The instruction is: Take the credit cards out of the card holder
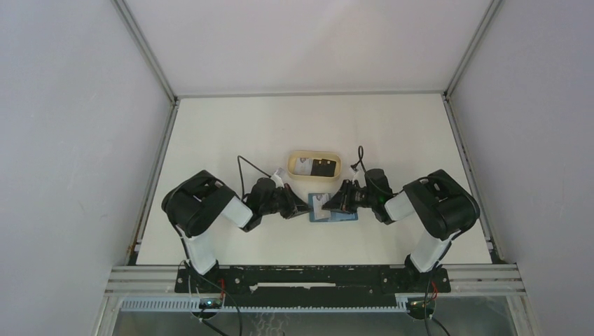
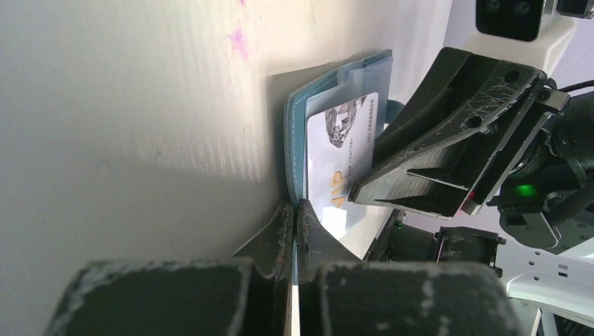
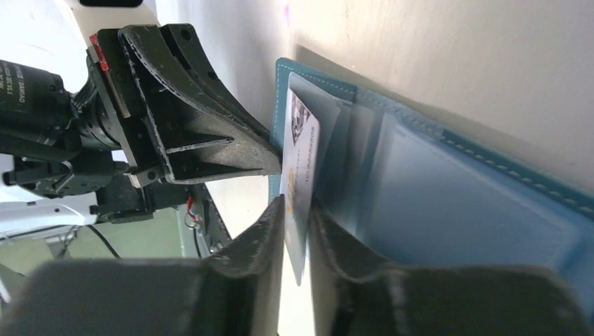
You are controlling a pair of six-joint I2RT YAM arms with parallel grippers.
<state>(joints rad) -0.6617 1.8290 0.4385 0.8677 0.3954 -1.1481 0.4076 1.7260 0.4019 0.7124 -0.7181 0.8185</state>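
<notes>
Left fingers (image 2: 280, 234) shut tight, tips touching the edge of the open teal card holder (image 3: 455, 210) flat on the counter (image 2: 140, 105), and the right fingers (image 3: 270, 234) sit narrowly apart astride the white VIP card (image 3: 300, 175), its long axis running straight ahead into the pocket; clamped or not, can't tell.

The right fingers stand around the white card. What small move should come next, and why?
Probably close the right gripper firmly on the white card and draw it out. The card sits partly in the card holder, and the shut left gripper touches the holder's edge.
</notes>
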